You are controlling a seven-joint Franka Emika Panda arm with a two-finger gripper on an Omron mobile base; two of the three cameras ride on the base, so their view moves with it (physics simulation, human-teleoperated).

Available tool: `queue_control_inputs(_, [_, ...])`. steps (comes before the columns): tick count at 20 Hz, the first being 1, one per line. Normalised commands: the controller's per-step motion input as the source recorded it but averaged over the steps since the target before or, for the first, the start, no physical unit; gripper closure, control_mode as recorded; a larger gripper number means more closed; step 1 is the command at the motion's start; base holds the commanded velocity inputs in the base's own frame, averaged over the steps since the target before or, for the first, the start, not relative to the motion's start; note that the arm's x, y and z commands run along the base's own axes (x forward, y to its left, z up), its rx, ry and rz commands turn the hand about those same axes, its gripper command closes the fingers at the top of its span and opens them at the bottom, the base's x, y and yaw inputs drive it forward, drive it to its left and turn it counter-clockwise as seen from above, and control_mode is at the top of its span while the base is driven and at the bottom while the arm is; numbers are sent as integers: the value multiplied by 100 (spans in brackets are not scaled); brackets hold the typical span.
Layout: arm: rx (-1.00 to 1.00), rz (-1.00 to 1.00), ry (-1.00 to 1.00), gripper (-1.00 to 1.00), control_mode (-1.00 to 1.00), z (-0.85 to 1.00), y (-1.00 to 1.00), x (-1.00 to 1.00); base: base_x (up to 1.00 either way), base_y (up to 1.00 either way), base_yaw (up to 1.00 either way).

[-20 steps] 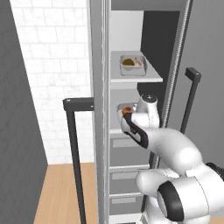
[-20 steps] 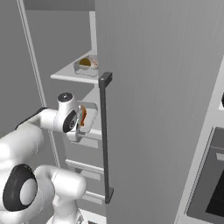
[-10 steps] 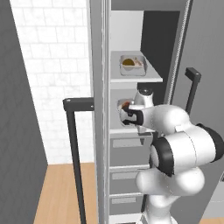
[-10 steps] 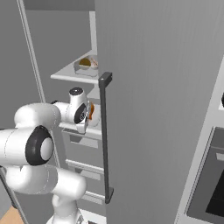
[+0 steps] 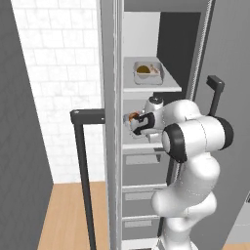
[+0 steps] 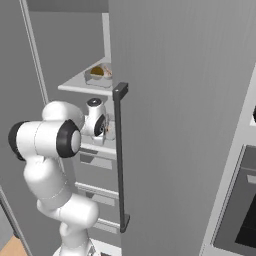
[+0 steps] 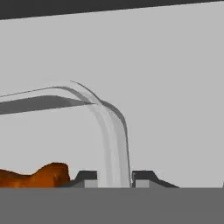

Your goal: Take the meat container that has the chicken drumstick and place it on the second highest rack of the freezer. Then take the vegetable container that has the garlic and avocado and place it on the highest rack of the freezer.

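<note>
Looking from the left base view, the freezer [image 5: 146, 122] stands open and the gripper [image 5: 135, 124] reaches onto its second shelf down, where the meat container [image 5: 131, 119] sits just under the shelf carrying the vegetable container [image 5: 146, 73]; a speck of orange-brown there reads as the chicken drumstick [image 5: 132, 116]. The door frame and the white arm cover most of the tray, so its seating on the shelf is hard to judge. From the right base view, the wrist [image 6: 96, 120] hangs beside the freezer's long black handle [image 6: 120, 160], below the top shelf's vegetable container [image 6: 100, 74]; the meat tray itself is partly hidden behind the hand. In the hand view, the two fingers [image 7: 87, 178] stand either side of the tray's thin clear rim [image 7: 111, 144], close to it with little gap to spare, pinched on or only just letting go, I cannot tell which. The drumstick [image 7: 39, 176] lies inside, left of the rim and cut off by the frame edge. Judgement: tray is light, stiff, thin-walled and slick; the rim wall is the sensible hold, near a corner, kept level so the drumstick does not slide.
</note>
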Motion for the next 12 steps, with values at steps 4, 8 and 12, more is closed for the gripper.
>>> queue_control_inputs(4, [-3,0,2,100,-100,-50,0,74,0,0,0])
queue_control_inputs(8, [-6,0,-2,-100,-100,-34,7,15,0,0,0])
queue_control_inputs(12, [-1,0,-12,-100,-100,0,0,-63,0,0,0])
